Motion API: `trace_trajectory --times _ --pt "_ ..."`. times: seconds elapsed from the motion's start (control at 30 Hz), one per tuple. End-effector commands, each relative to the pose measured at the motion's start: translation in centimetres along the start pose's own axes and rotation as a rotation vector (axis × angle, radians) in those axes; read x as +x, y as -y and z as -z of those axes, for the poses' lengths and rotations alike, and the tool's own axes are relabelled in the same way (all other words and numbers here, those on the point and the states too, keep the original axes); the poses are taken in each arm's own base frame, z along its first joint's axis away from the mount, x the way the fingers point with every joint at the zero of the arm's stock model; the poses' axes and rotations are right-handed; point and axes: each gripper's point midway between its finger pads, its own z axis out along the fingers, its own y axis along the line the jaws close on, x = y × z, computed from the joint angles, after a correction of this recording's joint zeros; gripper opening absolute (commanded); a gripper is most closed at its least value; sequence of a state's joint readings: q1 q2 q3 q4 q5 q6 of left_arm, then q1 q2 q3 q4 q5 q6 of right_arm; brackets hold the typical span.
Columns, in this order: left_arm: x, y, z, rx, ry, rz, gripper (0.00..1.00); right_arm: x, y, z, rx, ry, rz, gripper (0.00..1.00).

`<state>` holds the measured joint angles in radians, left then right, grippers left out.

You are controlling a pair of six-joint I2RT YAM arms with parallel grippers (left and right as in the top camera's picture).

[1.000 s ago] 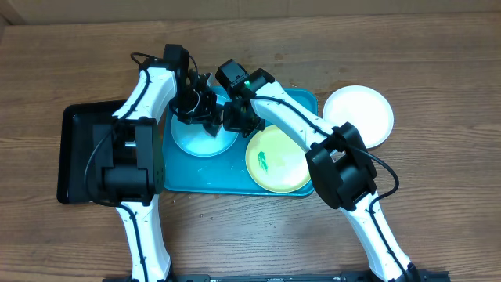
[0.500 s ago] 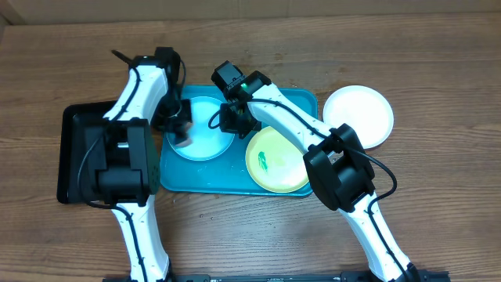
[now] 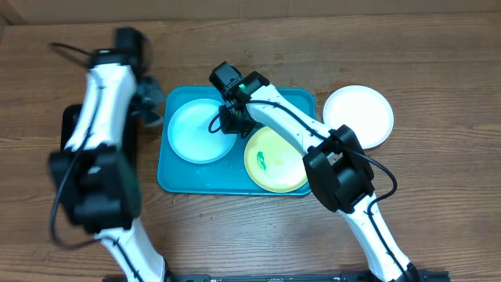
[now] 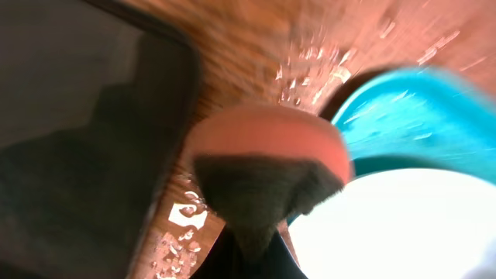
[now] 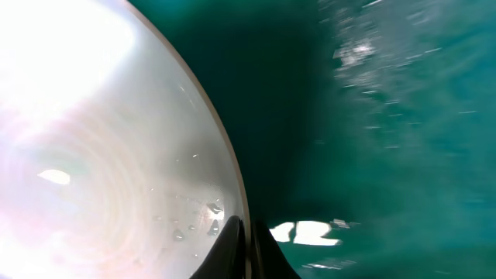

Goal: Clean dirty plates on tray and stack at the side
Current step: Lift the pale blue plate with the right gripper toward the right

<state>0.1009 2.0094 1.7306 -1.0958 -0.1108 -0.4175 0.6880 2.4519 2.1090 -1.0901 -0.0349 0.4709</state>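
The light blue plate (image 3: pixel 197 131) lies in the left half of the turquoise tray (image 3: pixel 203 178). My right gripper (image 3: pixel 228 121) is shut on its right rim; the right wrist view shows the jaws (image 5: pixel 246 242) pinching the wet plate's edge (image 5: pixel 101 139) over the tray floor (image 5: pixel 372 139). The yellow-green plate (image 3: pixel 275 159) with a teal smear lies in the tray's right half. The white plate (image 3: pixel 358 115) sits on the table right of the tray. My left gripper (image 3: pixel 149 106), blurred, is left of the tray and shut on a sponge (image 4: pixel 267 167) with an orange top and dark pad.
A black tray (image 3: pixel 74 129) lies left of the turquoise tray, largely under my left arm; it also shows in the left wrist view (image 4: pixel 77 116). Water drops lie on the wooden table (image 4: pixel 186 225) between the two trays.
My left arm has swung left off the light blue plate with the sponge, past the tray's left edge. My right gripper has stayed at the plate's right rim.
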Motion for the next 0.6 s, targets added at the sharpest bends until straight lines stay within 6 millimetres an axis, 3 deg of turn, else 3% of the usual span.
trace_trajectory --times 0.0,0.13,0.2,0.3,0.43,0.57 --pt "-1.5 -0.2 5.5 0.213 0.057 0.1 0.04 -2.4 1.3 4.2 0.159 0.161 0.145 0.04" --pt "-1.8 -3.9 6.8 0.267 0.03 0.207 0.04 -4.0 1.3 9.9 0.345 0.344 0.243 0.04" --pt "-1.4 -6.2 6.5 0.239 0.0 0.259 0.04 -4.3 1.3 13.0 0.461 0.437 0.298 0.04" --pt "-0.3 -10.8 5.6 0.174 -0.062 0.35 0.04 -4.0 -0.4 18.6 0.677 0.588 0.458 0.04" --pt "0.5 -14.9 5.1 0.106 -0.09 0.435 0.04 -3.1 -2.6 22.7 0.869 0.697 0.575 0.04" --pt "0.6 -16.8 5.1 0.116 -0.095 0.5 0.05 -2.0 -4.6 25.6 1.043 0.769 0.657 0.04"
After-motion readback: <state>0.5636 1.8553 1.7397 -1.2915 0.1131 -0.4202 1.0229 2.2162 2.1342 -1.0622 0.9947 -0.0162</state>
